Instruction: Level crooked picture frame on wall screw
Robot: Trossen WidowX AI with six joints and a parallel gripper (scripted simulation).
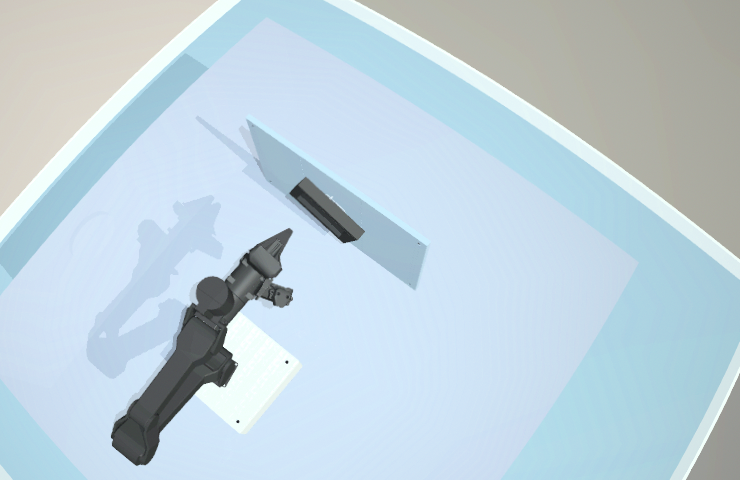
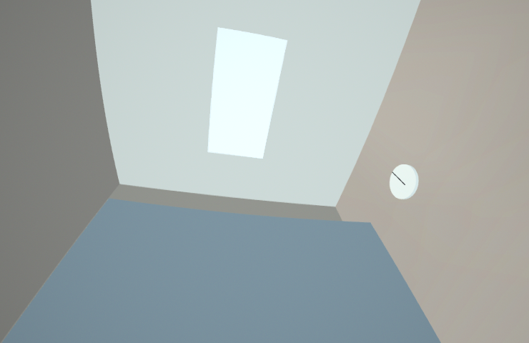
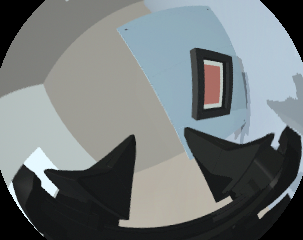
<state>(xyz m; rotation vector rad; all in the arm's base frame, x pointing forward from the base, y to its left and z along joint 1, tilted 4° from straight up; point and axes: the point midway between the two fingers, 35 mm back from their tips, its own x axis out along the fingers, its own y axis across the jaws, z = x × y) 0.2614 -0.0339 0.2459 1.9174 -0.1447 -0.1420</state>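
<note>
The dark picture frame (image 1: 331, 210) (image 3: 197, 85) with a red picture hangs on the pale blue wall panel (image 1: 382, 249) (image 3: 176, 60). It hangs crooked: its left end in the top camera sits nearer the panel's top edge than its right end. A small light tip, perhaps the screw, shows behind the frame's top in the top view; the notched strip is hidden. My gripper (image 1: 290, 230) (image 3: 160, 132) is open and empty. It stands off in front of the panel, to the left of the frame in the top view, and touches nothing. The exterior view shows neither frame nor gripper.
A white base plate (image 1: 269, 373) with dark holes lies beneath the arm. The panel stands upright on the pale floor, with small screws near its corners. The exterior view shows a round white clock (image 2: 403, 181) on a room wall and a bright rectangle (image 2: 244, 93).
</note>
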